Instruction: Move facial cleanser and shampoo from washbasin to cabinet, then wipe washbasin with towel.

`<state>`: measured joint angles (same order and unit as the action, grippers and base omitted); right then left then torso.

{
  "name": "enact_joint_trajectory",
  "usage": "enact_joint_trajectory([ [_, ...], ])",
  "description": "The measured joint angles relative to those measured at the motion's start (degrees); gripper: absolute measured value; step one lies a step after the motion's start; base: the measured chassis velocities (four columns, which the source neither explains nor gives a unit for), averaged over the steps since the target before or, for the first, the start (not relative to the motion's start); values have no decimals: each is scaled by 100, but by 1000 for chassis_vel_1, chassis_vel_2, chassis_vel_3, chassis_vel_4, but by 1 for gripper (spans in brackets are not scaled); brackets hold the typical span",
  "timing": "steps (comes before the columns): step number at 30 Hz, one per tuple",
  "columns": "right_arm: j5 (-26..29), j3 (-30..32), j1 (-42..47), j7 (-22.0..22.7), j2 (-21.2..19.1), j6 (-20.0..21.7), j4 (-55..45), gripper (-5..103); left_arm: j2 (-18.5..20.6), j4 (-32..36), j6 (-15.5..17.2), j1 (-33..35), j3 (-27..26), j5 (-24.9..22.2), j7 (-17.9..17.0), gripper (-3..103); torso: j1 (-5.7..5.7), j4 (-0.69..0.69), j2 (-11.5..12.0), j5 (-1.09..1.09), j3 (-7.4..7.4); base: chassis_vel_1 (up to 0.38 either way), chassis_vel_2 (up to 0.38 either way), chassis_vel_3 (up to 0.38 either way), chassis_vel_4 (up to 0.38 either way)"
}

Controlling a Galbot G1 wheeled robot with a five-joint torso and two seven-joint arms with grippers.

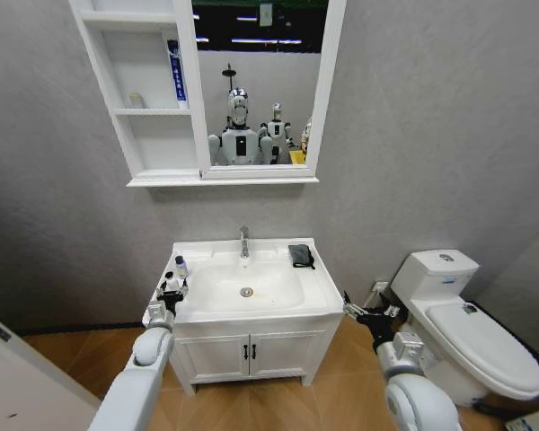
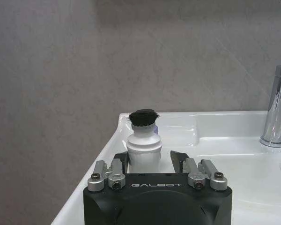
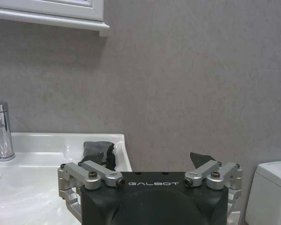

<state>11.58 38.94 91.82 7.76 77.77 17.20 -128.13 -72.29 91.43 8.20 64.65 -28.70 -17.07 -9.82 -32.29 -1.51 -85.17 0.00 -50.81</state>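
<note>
On the left rim of the white washbasin (image 1: pixel 322 296) stands a white bottle (image 2: pixel 143 145) with a black cap. My left gripper (image 2: pixel 149 157) (image 1: pixel 172 290) is open with this bottle between its fingers. A purple-labelled bottle (image 1: pixel 181 268) stands just behind it. The dark towel (image 1: pixel 300 255) (image 3: pixel 101 152) lies bunched on the basin's back right corner. A blue and white tube (image 1: pixel 174 72) stands in the middle cubby of the cabinet (image 1: pixel 153 148) up on the wall. My right gripper (image 1: pixel 356 311) (image 3: pixel 147 161) hangs open and holds nothing, just off the basin's right side.
A chrome faucet (image 1: pixel 244 241) rises at the back of the bowl. A mirror (image 1: pixel 260 81) joins the cabinet on its right. A white toilet (image 1: pixel 472 328) stands close to my right arm. Below the basin is a two-door vanity (image 1: pixel 251 352).
</note>
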Motion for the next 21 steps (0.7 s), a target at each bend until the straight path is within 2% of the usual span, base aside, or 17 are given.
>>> enact_joint_trajectory([
  [1,0,0,0,0,0,0,0,100,0,0,0,0,0,0,0,56,0,0,0,0,0,0,0,0,0],
  [4,-6,-2,-5,14,3,-36,56,100,1,9,0,21,-2,14,-9,40,0,0,0,0,0,0,0,0,0],
  [5,-6,-2,-5,14,3,-36,56,100,1,9,0,21,-2,14,-9,40,0,0,0,0,0,0,0,0,0],
  [7,-17,-8,1,19,5,-47,79,100,2,48,1,46,-3,14,-29,32,0,0,0,-1,0,0,0,0,0],
  [12,-47,-21,-7,19,10,-53,103,100,140,592,110,231,-5,-21,-234,31,-1,0,0,-2,0,0,0,0,0],
  [15,-99,-51,-39,16,8,-58,129,100,556,1667,508,470,-13,-406,-655,31,0,0,-1,0,0,0,0,0,0],
  [16,-99,-51,-39,16,8,-58,129,100,556,1667,508,470,-13,-406,-655,31,0,0,-1,0,0,0,0,0,0],
  [18,-132,-94,-52,9,17,-69,139,100,955,2360,1077,517,-122,-862,-957,31,1,1,0,0,0,0,0,0,0],
  [19,-132,-94,-52,9,17,-69,139,100,955,2360,1077,517,-122,-862,-957,31,1,1,0,0,0,0,0,0,0],
  [21,-190,-134,-44,-10,61,-99,146,100,1379,2920,1802,433,-306,-1465,-1239,31,1,1,0,-1,0,0,0,0,0],
])
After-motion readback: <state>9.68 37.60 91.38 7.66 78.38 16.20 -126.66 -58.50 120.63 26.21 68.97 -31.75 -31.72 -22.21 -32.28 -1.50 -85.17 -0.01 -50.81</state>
